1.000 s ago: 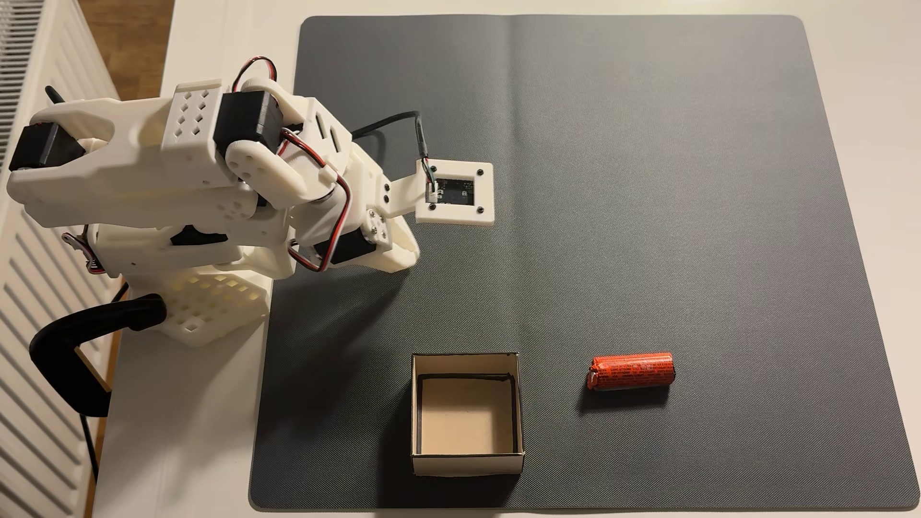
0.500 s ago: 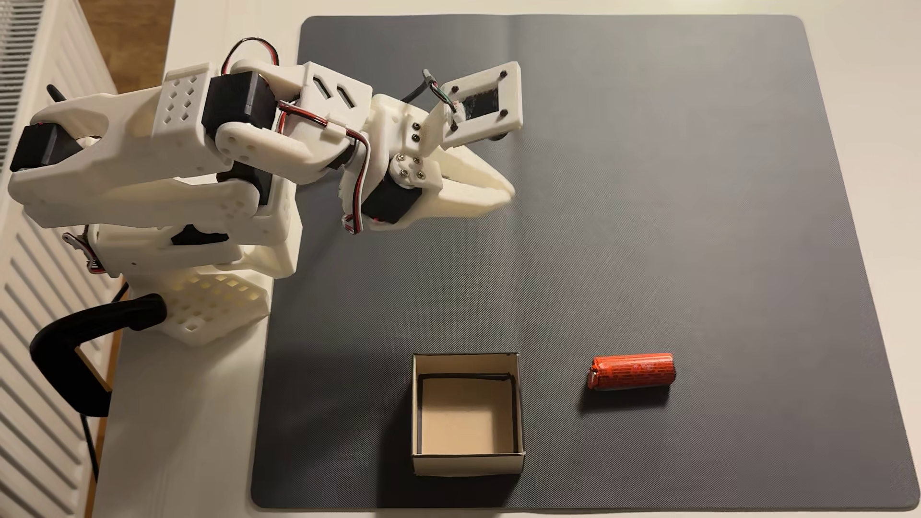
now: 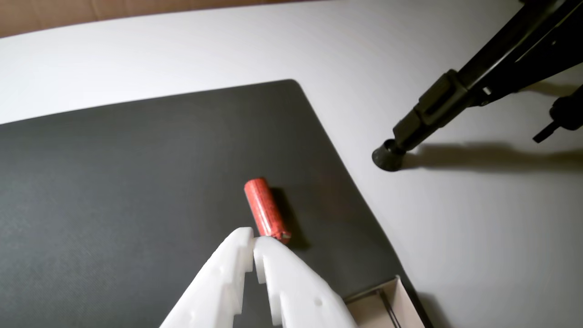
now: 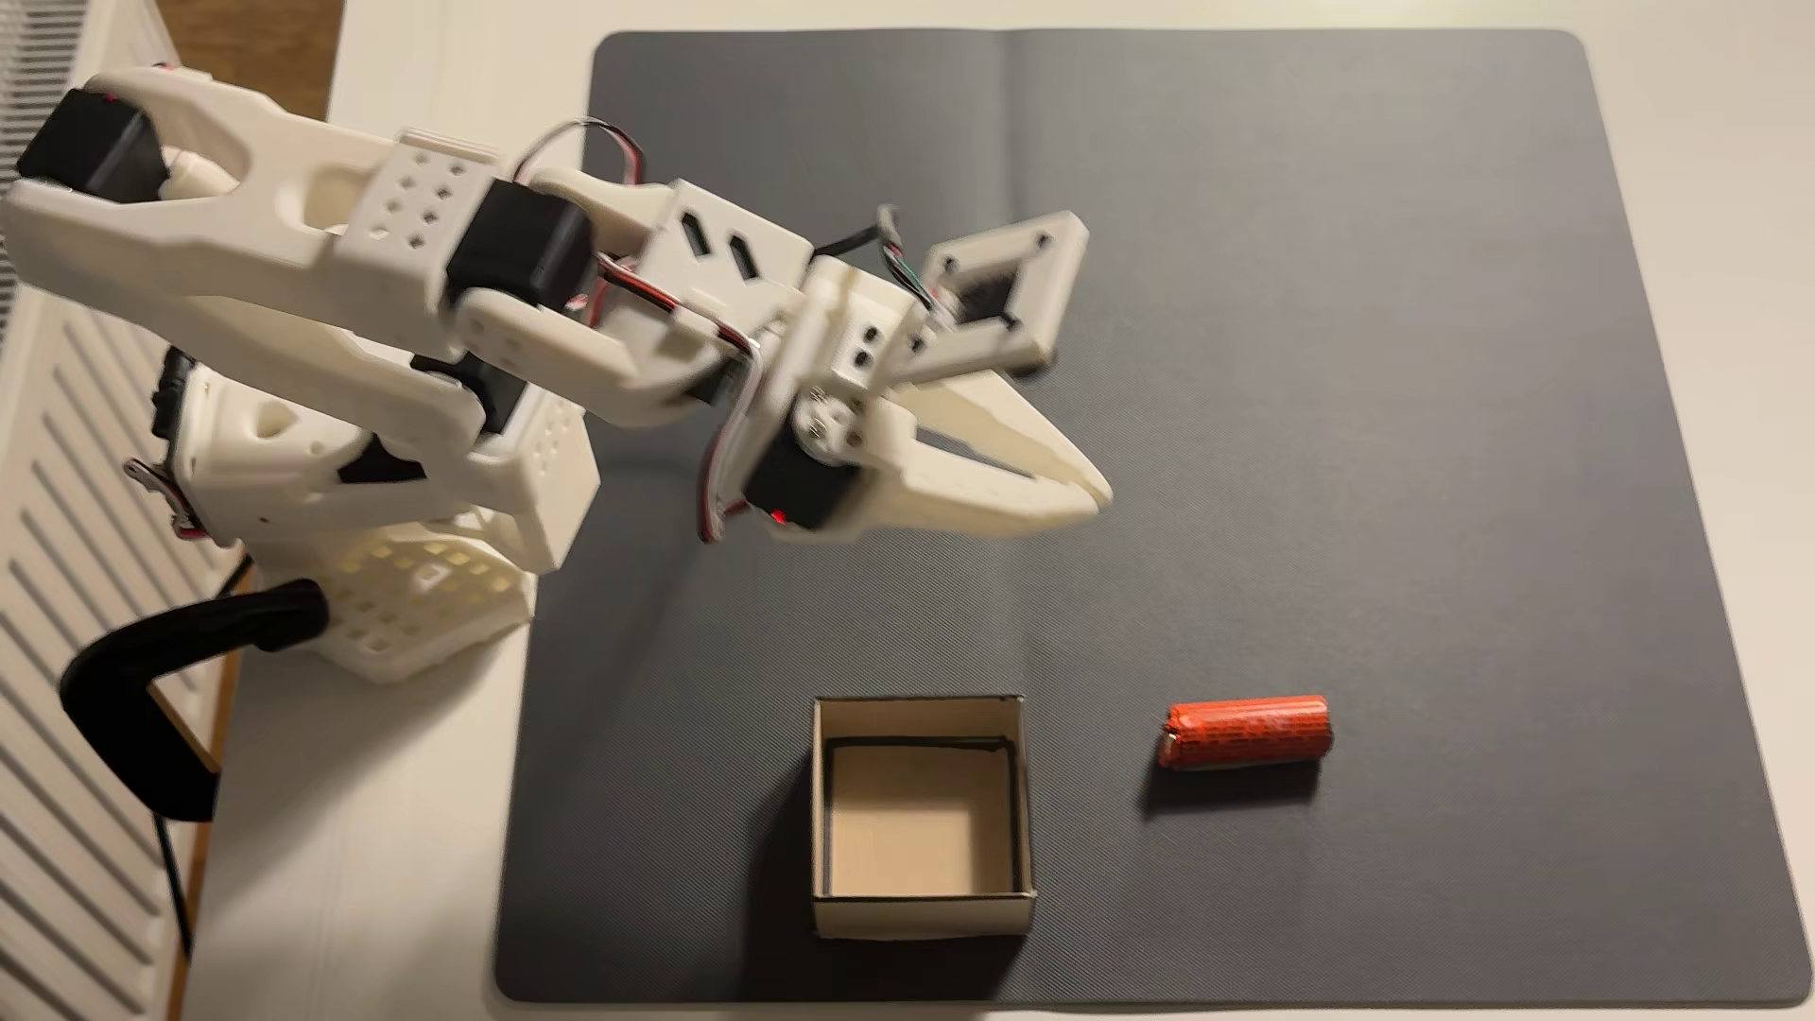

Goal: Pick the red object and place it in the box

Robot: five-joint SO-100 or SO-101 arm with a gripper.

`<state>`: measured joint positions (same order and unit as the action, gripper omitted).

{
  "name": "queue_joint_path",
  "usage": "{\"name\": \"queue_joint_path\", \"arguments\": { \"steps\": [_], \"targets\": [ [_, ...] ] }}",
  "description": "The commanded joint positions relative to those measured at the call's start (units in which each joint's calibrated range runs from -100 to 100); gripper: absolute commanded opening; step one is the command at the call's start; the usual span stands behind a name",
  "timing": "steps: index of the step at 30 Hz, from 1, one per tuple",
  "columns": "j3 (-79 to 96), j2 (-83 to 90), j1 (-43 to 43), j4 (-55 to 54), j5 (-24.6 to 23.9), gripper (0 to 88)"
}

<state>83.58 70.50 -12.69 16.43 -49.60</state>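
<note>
Radiator fins (image 4: 59, 550) are seen at the far left of the fixed view, beside a black clamp (image 4: 147, 687) at the table edge. White arm segments (image 4: 324, 285) are stretched rightward from the base (image 4: 412, 599) over a dark mat (image 4: 1375, 393), which is spread on a white table (image 4: 344, 834). Motion blur is seen over the arm. The gripper (image 4: 1095, 491) is held in the air above the mat's middle, its tips pointed right and slightly toward the near edge. The jaws are seen nearly closed, with only a thin slit between the tips, and nothing is held between them. A square camera mount (image 4: 1012, 295) is carried just behind the gripper.

Nearer the front edge, the box (image 4: 918, 717) is set upright on the mat, open at the top, with nothing seen inside. To its right, well apart from it, the cylinder (image 4: 1245, 731) is laid on its side on the mat, its long axis running left to right and its crimped end turned toward the box. Gripper and cylinder are well apart.

In the wrist view, the gripper (image 3: 253, 239) is seen rising from the bottom edge, tips almost together, with the cylinder (image 3: 265, 210) lying on the mat (image 3: 114, 182) beyond them. A corner of the box (image 3: 401, 300) is visible at the lower right. A black tripod leg (image 3: 428, 118) is planted on the table (image 3: 455, 228) at the upper right.
</note>
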Motion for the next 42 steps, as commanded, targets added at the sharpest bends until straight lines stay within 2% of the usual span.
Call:
{"name": "queue_joint_path", "arguments": {
  "steps": [1, 4, 6, 14, 18, 27, 42],
  "targets": [
    [-10.3, -17.3, 0.4, -6.6, 0.1, 1.0],
    [-17.7, -28.5, 0.4, -8.8, 0.1, 1.2],
    [-22.9, -35.3, 0.3, -9.3, 0.1, 4.8],
    [-35.7, -55.6, 0.4, -9.3, -0.2, 35.9],
    [-38.2, -61.7, 1.5, -9.3, 0.1, 42.5],
    [-38.8, -69.6, 5.1, -17.0, -0.3, 43.9],
    [-37.5, -75.4, 5.5, -16.7, -0.3, 43.1]
  ]
}}
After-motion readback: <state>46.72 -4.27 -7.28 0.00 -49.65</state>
